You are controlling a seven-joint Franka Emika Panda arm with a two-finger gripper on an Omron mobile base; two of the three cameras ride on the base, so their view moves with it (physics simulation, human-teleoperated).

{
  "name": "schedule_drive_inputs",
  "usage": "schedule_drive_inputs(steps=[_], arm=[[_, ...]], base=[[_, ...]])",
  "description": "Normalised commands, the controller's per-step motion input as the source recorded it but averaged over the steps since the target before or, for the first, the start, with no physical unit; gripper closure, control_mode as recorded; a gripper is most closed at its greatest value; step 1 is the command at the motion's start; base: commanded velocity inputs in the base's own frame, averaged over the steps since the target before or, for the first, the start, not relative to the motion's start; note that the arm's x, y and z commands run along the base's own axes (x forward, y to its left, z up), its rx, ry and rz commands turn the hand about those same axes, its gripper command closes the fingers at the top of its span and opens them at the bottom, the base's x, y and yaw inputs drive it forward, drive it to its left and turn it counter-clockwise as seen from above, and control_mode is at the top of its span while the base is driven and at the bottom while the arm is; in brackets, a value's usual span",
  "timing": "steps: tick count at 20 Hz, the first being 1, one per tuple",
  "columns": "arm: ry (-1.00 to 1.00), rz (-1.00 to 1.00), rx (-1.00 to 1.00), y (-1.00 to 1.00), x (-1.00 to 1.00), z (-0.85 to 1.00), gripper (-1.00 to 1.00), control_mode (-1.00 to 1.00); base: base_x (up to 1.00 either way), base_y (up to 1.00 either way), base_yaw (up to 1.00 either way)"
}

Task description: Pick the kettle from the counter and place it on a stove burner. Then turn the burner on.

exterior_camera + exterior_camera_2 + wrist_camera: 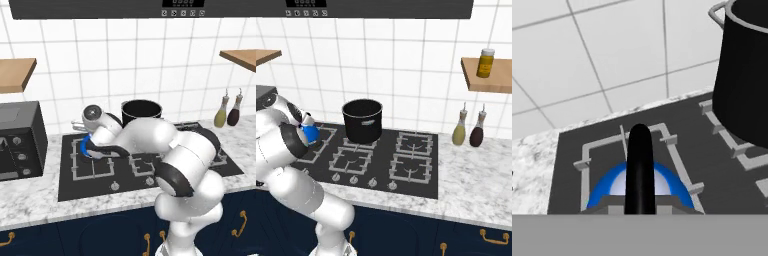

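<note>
The blue kettle (88, 148) sits over the left grate (592, 150) of the black hob (421, 172), close beside the tall black stockpot (362, 120). The hand (95, 131) is clenched on the kettle's thin black arched handle (639, 165), which runs up the middle of the hand view. Whether the kettle's base touches the grate is hard to tell. The marble bench (481, 180) carries two bottles (468, 129).
</note>
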Motion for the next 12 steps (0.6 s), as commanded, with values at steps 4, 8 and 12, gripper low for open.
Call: schedule_drive_inputs(steps=[4,8,12], arm=[[0.00,-0.05,-0.02,0.09,0.05,-0.46,1.00,-1.00],[0.00,-0.03,0.00,0.13,0.01,-0.50,1.00,-1.00],[-0.01,-0.01,0.00,0.03,0.05,-0.28,1.00,-1.00]], base=[[0.00,0.00,0.00],[0.00,0.00,0.00],[0.00,0.00,0.00]])
